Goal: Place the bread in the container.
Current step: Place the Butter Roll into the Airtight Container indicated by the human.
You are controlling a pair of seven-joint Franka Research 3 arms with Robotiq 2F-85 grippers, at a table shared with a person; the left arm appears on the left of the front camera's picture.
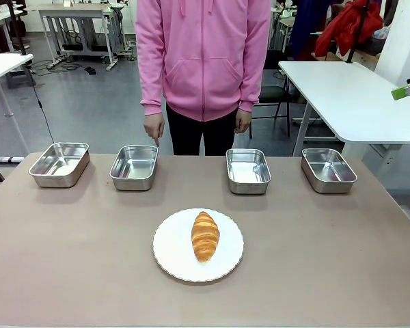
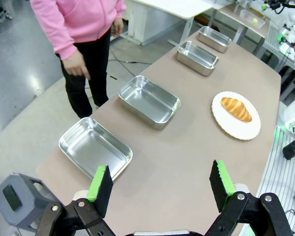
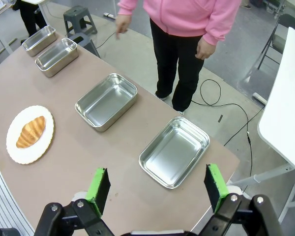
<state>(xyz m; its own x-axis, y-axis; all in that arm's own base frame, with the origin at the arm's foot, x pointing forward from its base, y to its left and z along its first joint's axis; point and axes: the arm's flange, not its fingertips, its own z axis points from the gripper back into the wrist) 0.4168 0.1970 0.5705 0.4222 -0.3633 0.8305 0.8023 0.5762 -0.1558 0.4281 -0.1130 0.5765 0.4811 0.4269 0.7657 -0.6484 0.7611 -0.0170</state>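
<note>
From here I see the bread [image 1: 205, 236] lying lengthwise on a white plate [image 1: 169, 260], lower centre of the front frame, on the brown surface [image 1: 68, 273]. Four steel pans stand in a row across the middle of the frame, well apart from the bread. A person in pink stands beyond them. Their hand [image 1: 154, 127] points a finger down at the far rim of the second pan [image 1: 134, 166] from the left. My left end effector [image 2: 160, 183] is spread wide at the bottom of its wrist frame. My right end effector [image 3: 156, 184] is spread wide too.
</note>
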